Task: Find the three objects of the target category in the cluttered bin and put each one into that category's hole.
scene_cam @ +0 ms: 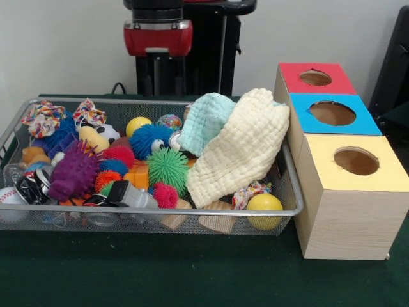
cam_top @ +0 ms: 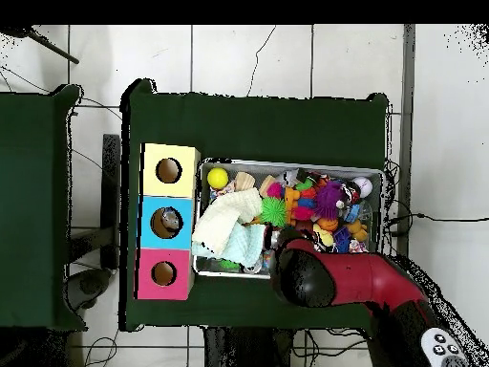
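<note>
The wire-mesh bin [scene_cam: 160, 210] is full of mixed things and also shows in the overhead view [cam_top: 287, 162]. A cream cloth [scene_cam: 239, 150] and a pale green cloth [scene_cam: 204, 121] lie over its right part. Spiky balls lie to the left: blue [scene_cam: 148, 139], green [scene_cam: 168, 167], purple [scene_cam: 75, 173] and pink [scene_cam: 165, 195]. A yellow ball [scene_cam: 264, 204] sits at the front right corner. My gripper [scene_cam: 156, 73] hangs under the red wrist behind the bin's far rim, above the things. In the overhead view the arm [cam_top: 325, 277] hides it.
Three wooden boxes stand right of the bin, each with a round hole: red top [scene_cam: 316, 78], blue top [scene_cam: 332, 113], yellow top [scene_cam: 355, 161]. Knotted fabric toys [scene_cam: 41, 118], a baseball [scene_cam: 9, 198] and wooden blocks [scene_cam: 217, 220] also lie in the bin. Green cloth [scene_cam: 192, 275] covers the table.
</note>
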